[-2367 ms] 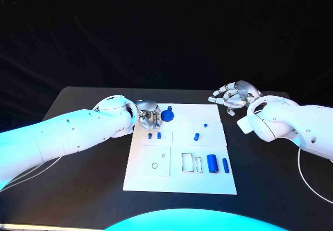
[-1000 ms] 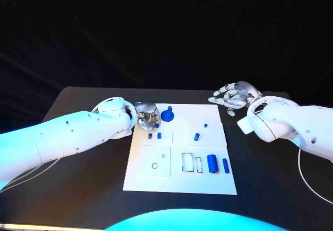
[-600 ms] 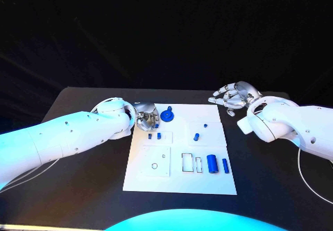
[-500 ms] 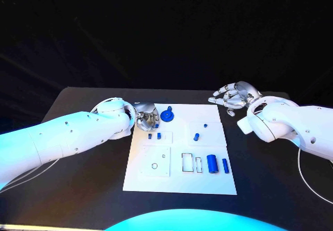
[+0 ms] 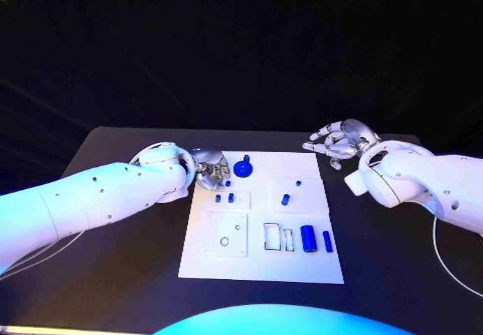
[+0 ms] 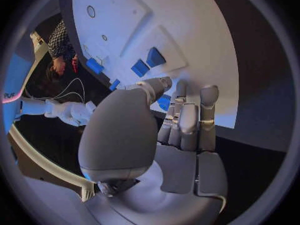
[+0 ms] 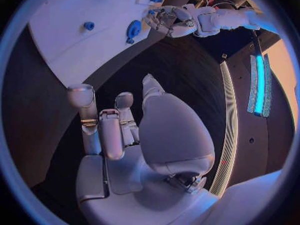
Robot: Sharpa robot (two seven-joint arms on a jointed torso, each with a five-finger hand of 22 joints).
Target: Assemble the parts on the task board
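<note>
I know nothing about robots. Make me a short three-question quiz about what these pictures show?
1. True or false: the right hand holds a blue part.
2. Which hand is over the task board? A) left hand B) right hand C) neither
3. Fill in: the table under the board is ____ in colour.

Key: 1 false, it hovers over the table beside the board with its fingers spread and nothing in them. 2 A, at the board's far left corner, close to the round blue part. 3 black.

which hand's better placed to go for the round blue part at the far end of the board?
Probably left. The left hand sits over the task board's far-left corner, right beside the round blue part. The right hand hovers open off the board's far-right corner, farther away.
</note>
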